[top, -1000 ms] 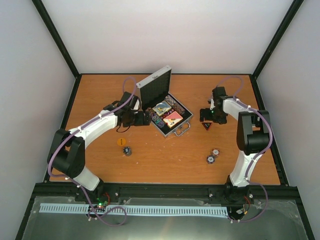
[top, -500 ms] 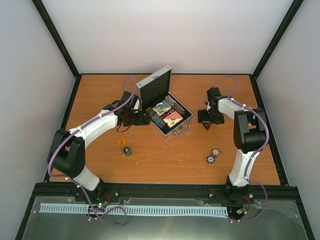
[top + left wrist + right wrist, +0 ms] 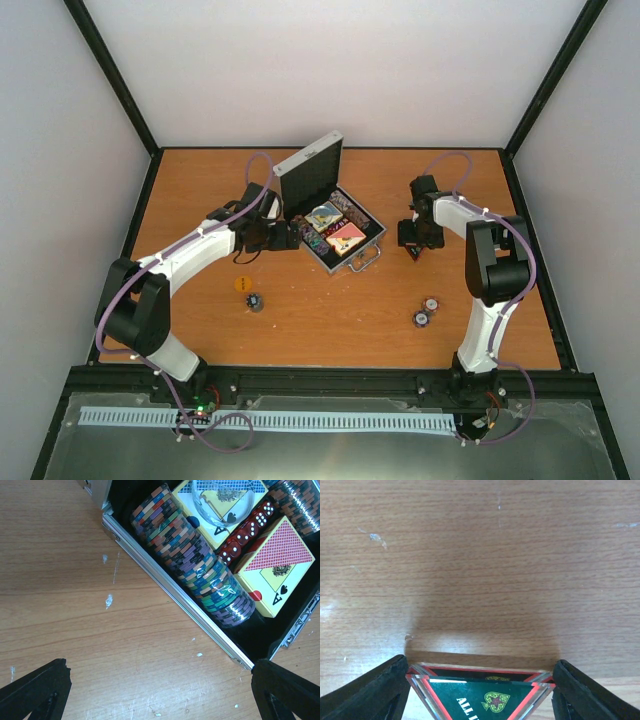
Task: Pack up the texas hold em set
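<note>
case (image 3: 345,235) of silver metal sits open at the middle of the surface (image 3: 330,330) in the top view. its lid (image 3: 310,175) stands upright at the upper left and its handle (image 3: 363,260) faces the lower right. inside, the left wrist view shows a row of multicoloured chips (image 3: 195,560) lying on edge along the near wall. a blue card box (image 3: 210,520) and a red card box (image 3: 280,560) sit beyond the row, with red dice (image 3: 247,530) between them.

left fingers (image 3: 35,692) stand wide apart, holding nothing, well above bare wood just beside the case's wall. to the right of the case in the top view, the right fingers (image 3: 370,695) are down at the surface. the dark triangular token (image 3: 480,695) lies between them, each tip at a corner of its clear, red-lined edge. whether they press on it or only flank it i cannot tell.

toward the lower left of the top view lie an orange disc (image 3: 241,283) and, just beside it, a small chip stack (image 3: 256,300). at the lower right, well apart from the case, two more chip piles (image 3: 421,319) rest close together.
</note>
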Robot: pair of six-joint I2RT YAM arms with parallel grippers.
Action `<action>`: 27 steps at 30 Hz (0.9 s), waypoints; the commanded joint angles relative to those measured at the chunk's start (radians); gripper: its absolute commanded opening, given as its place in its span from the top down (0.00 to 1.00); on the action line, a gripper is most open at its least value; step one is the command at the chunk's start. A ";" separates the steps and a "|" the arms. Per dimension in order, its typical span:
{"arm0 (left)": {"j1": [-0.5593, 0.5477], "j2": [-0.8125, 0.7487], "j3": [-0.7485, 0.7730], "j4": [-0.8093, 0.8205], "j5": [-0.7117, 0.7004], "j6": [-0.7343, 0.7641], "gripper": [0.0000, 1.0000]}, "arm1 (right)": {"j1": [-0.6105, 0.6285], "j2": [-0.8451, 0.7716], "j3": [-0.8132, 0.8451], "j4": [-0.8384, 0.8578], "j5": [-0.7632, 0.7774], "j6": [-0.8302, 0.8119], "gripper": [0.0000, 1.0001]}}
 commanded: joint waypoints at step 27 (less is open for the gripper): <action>0.148 -0.234 -0.075 -0.216 0.006 -0.080 0.00 | 0.218 -0.229 0.100 -0.074 -0.174 0.050 0.38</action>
